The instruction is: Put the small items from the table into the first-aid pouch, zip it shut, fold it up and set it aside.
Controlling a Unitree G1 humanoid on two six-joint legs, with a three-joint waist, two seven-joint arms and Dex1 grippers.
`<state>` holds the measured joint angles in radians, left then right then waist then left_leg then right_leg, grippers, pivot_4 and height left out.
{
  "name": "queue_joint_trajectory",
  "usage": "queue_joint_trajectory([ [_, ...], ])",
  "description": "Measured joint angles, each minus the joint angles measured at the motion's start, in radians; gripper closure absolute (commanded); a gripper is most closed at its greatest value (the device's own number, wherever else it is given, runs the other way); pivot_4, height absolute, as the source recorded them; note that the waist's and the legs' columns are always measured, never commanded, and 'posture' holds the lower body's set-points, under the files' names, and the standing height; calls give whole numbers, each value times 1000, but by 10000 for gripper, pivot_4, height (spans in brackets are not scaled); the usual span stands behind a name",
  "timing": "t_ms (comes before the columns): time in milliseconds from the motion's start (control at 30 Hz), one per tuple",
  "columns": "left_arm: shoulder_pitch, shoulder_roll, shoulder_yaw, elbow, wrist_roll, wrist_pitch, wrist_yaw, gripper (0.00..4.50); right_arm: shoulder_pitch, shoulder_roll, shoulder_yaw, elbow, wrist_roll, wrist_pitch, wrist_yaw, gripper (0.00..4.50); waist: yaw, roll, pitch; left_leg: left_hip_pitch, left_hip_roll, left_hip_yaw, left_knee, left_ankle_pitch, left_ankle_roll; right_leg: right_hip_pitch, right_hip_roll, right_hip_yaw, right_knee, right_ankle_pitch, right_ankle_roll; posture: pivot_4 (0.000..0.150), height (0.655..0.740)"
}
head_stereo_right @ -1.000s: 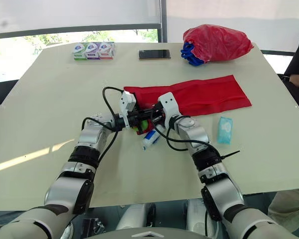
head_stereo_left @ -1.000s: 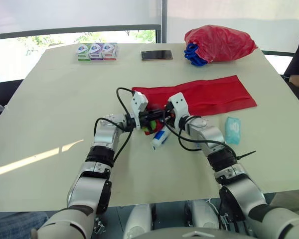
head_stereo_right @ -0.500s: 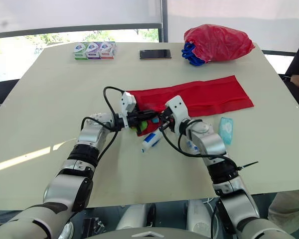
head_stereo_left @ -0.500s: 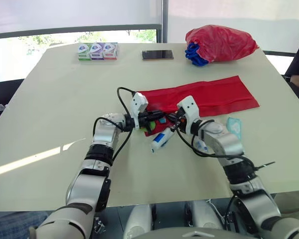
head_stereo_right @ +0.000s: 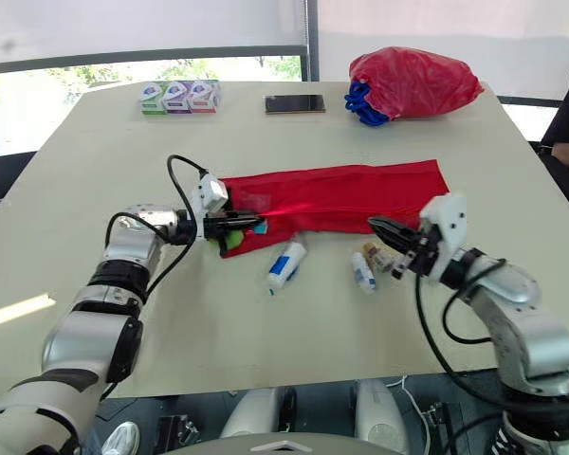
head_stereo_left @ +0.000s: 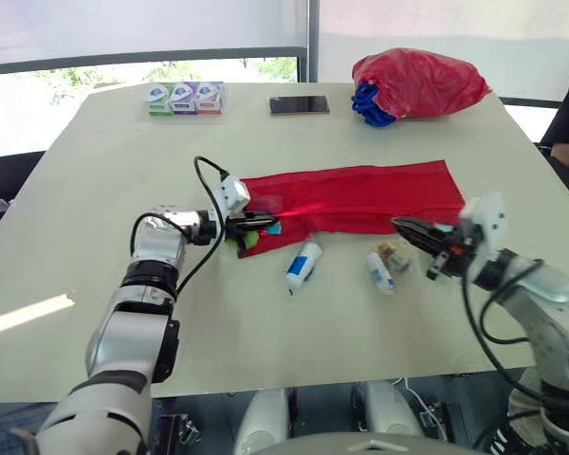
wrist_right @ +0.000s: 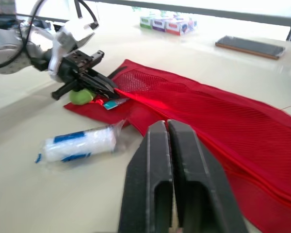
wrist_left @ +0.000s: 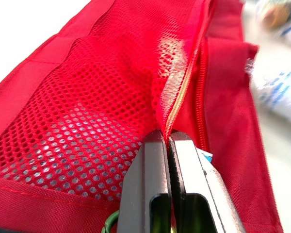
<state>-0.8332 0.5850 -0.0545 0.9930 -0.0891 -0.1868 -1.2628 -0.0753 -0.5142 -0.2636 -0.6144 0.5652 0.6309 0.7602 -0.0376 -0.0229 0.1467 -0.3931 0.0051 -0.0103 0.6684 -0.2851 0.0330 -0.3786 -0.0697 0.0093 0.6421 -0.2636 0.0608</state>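
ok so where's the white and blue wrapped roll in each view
Left eye view: wrapped roll on the table just in front of the red pouch, near centre.
Right eye view: same spot, slightly left of centre.
Left wrist view: blurred white-and-blue shape beyond the pouch's edge, probably it.
Right wrist view: on the table beside the pouch, near the left gripper.
Shared landmark: the red pouch.

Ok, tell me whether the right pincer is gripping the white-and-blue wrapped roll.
No, the right pincer is shut on nothing, and the white-and-blue wrapped roll lies apart from it.
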Motion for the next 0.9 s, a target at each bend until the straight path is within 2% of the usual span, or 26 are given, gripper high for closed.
queue_joint_trajectory([
  [33,-5,9,1,13,7,-7,0,45000,9,-6,-20,-8,18,-1,3,30759,0,0,0,0,0,0,0,0,0,0,0,0,0,0,0,1500,7400],
  [67,-13,17,1,29,13,-17,0,45000,25,-16,-43,-21,45,-1,8,26570,2,0,0,0,0,0,0,0,0,0,0,0,0,0,0,1500,7400],
  [233,-56,67,5,128,52,-59,28,45000,117,-64,-150,-83,173,-2,15,1178,7,-2,0,0,1,0,0,0,0,0,0,0,0,0,0,1500,7400],
  [300,-68,71,6,149,63,-66,42,45000,125,-71,-159,-87,199,-2,13,450,10,-2,0,0,1,0,0,0,0,0,0,-1,0,0,0,1500,7400],
  [333,-72,73,6,160,67,-68,46,38976,129,-73,-163,-89,209,-2,11,0,12,-2,0,0,1,0,0,0,0,0,0,0,0,0,0,1500,7400],
  [400,-81,75,6,177,70,-71,48,33170,135,-85,-168,-91,219,-8,2,0,16,-2,0,0,1,0,0,0,0,0,-1,0,0,0,0,1500,7400],
  [467,-94,76,6,179,72,-72,21,22244,136,-98,-168,-91,219,-19,-5,0,24,-3,1,-1,1,0,1,0,0,0,-1,-1,0,0,0,1500,7400],
  [500,-95,76,6,179,72,-73,18,20107,136,-98,-168,-91,219,-21,-5,0,25,-3,1,-1,1,0,1,0,0,0,-1,0,0,0,0,1500,7400],
  [600,-95,76,6,162,72,-72,-65,5484,141,-101,-167,-91,219,-34,-20,0,30,-3,1,-1,0,0,1,0,0,0,-1,-1,0,0,0,1500,7400],
  [667,-95,76,6,153,71,-72,-85,748,145,-102,-167,-91,218,-39,-24,0,30,-3,1,-1,0,0,1,0,0,0,-1,-1,0,0,0,1500,7400],
  [767,-98,72,4,64,59,-51,-179,748,182,-108,-167,-91,213,-52,-25,0,31,-4,1,-2,0,-1,1,0,0,0,-1,-1,0,0,0,1500,7400],
  [900,-104,24,4,-35,44,-14,-185,748,187,-116,-167,-91,213,-60,-27,0,33,-4,1,-2,1,-1,2,0,0,1,-1,-1,0,0,0,1500,7400],
])
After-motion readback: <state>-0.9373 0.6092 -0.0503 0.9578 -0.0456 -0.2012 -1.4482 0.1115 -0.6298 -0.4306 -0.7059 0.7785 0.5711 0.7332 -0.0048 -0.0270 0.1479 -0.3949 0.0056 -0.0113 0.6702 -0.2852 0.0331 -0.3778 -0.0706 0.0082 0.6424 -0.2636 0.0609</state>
